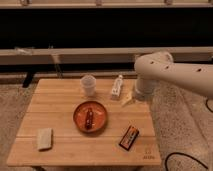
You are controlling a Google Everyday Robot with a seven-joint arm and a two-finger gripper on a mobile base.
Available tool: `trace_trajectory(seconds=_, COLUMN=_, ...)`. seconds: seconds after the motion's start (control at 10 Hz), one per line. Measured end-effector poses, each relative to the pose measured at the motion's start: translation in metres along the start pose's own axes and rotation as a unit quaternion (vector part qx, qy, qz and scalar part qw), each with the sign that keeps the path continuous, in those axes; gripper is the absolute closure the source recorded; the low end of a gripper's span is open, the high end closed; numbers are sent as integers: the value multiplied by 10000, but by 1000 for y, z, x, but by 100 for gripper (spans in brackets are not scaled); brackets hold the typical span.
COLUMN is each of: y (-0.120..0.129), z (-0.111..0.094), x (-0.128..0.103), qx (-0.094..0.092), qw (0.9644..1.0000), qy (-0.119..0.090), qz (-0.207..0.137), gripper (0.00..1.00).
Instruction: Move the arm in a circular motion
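Pale yellowish gripper (127, 100) low over the right rear of the wooden table (60, 100), just beside a white bottle (117, 87); open or closed, impossible to tell. Behind it, the arm (175, 75): cream-white, smooth rounded tubes dotted with small dark holes, reaching in from the right edge and bending down. Label on the bottle, print on a dark snack packet (129, 137) and a mark at the table's front right corner (148, 156), all unreadable. Clear cup (88, 85) and orange plate (101, 125) to the gripper's left; speckled floor (180, 130) beyond the table's right edge
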Motion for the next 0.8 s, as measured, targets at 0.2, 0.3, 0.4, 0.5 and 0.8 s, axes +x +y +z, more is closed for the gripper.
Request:
trace_trajectory(seconds=0.2, y=0, z=0, x=0, qx=0, qw=10000, qy=0, qz=0, gripper=20)
trace_trajectory(seconds=0.3, y=0, z=0, x=0, qx=0, qw=10000, qy=-1, qz=0, gripper=20)
trace_trajectory(seconds=0.4, y=0, z=0, x=0, qx=0, qw=10000, qy=0, qz=0, gripper=20)
trace_trajectory(seconds=0.5, y=1, z=-1, x=-2, qx=-6, qw=10000, qy=-14, qz=-5, gripper=20)
trace_trajectory(seconds=0.8, y=30, z=-2, x=-22, qx=77, qw=9998, qy=3, qz=-200, gripper=20)
